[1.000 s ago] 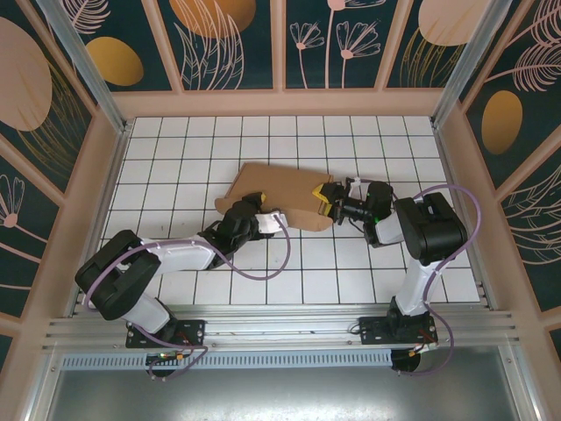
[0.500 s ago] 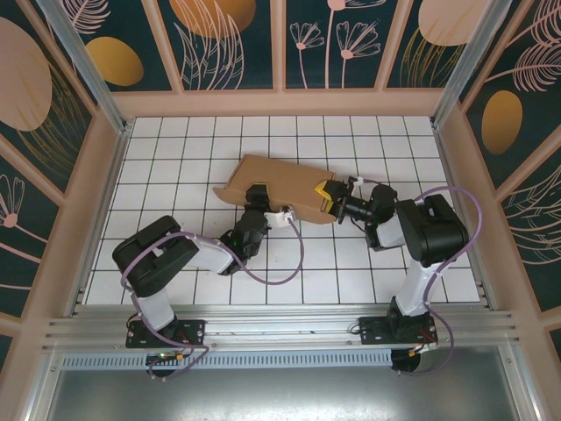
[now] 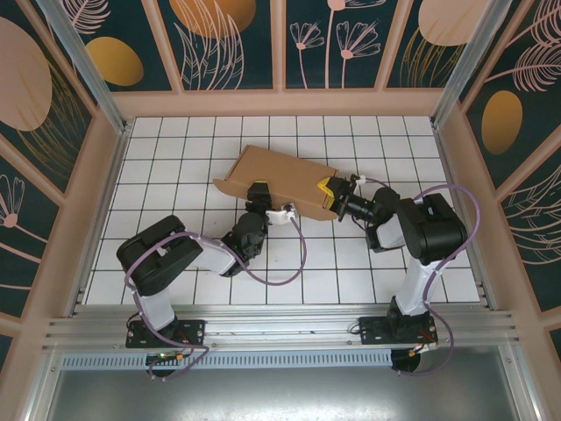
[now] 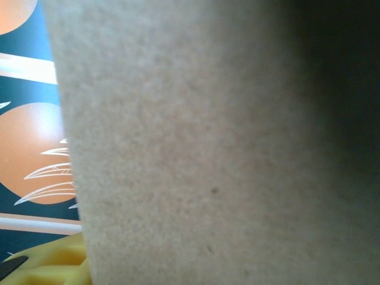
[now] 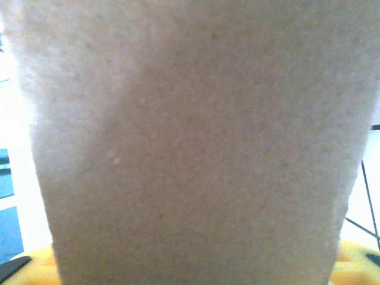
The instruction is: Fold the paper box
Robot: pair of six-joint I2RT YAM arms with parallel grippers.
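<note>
The paper box (image 3: 282, 175) sits mid-frame. The left end effector (image 3: 259, 193) is at its lower edge and the right end effector (image 3: 327, 195) at its right end. Both are about half open. Raise both sides evenly along the crease.

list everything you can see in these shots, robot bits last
paper box: one, plain brown cardboard, middle of the table, lying at a slant
table: one, white tiles with dark grid lines, under the box
wall panels: several, dark teal with orange and pale plant shapes, around the table
metal rail: one, silver, along the near edge
cables: two, purple, one looping off each arm
left arm: one, white and black, reaching to the box's near edge
right arm: one, white and black, reaching to the box's right end
left jaws: one pair, against the cardboard; about half open
right jaws: one pair, yellow pads, at the box's right end; about half open
</note>
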